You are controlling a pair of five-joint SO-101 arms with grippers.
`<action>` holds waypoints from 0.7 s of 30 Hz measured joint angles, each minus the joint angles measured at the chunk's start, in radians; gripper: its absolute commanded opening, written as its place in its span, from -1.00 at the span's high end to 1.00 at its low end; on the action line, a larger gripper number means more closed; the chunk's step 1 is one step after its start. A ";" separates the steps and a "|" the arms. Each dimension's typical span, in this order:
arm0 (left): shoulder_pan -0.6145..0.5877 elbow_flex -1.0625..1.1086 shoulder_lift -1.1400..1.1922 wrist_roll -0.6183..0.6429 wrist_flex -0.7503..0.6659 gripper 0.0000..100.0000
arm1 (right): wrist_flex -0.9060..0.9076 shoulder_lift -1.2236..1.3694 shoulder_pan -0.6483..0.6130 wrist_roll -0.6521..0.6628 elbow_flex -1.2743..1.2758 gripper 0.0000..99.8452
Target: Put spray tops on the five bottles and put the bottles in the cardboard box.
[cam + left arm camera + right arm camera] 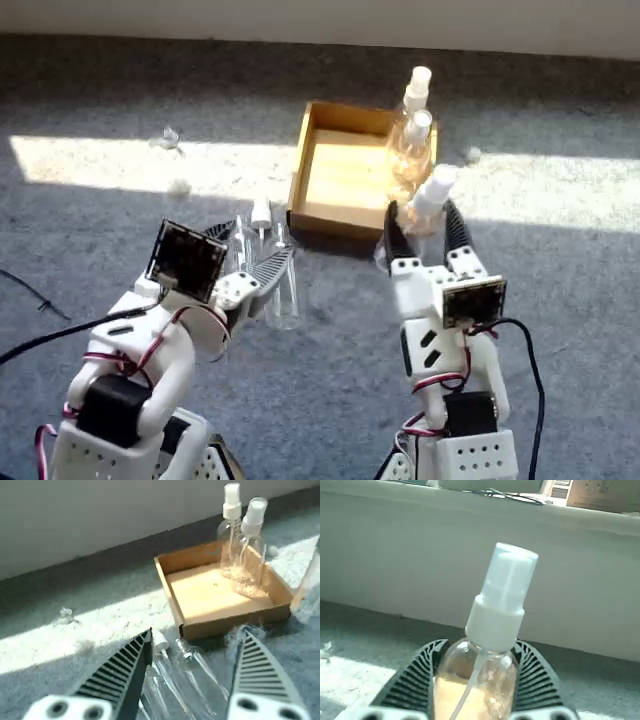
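Your right gripper (422, 212) clamps a spray-topped bottle (480, 680), the cardboard box (298, 185) just ahead. Your left gripper (197, 635) gapes wide over two lying bottles (200, 672).

bottle (479, 672) lower half cut off

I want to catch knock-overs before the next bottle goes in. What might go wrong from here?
1. The right gripper holds the capped bottle close to the two bottles standing in the cardboard box. Setting it down may topple them.
2. It sits near the box's front wall and might catch the rim.
3. The open left gripper is over the lying bottles, which lie side by side. Closing may roll one away.
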 measured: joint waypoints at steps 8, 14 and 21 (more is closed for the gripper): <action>-0.184 0.267 -0.006 0.063 -0.219 0.51 | -0.060 0.517 0.084 0.000 -0.321 0.99; -0.193 0.336 -0.006 0.063 -0.328 0.51 | -0.351 0.706 0.080 0.000 -0.370 0.99; -0.192 0.338 -0.006 0.064 -0.336 0.51 | -0.597 0.937 0.054 0.000 -0.350 0.99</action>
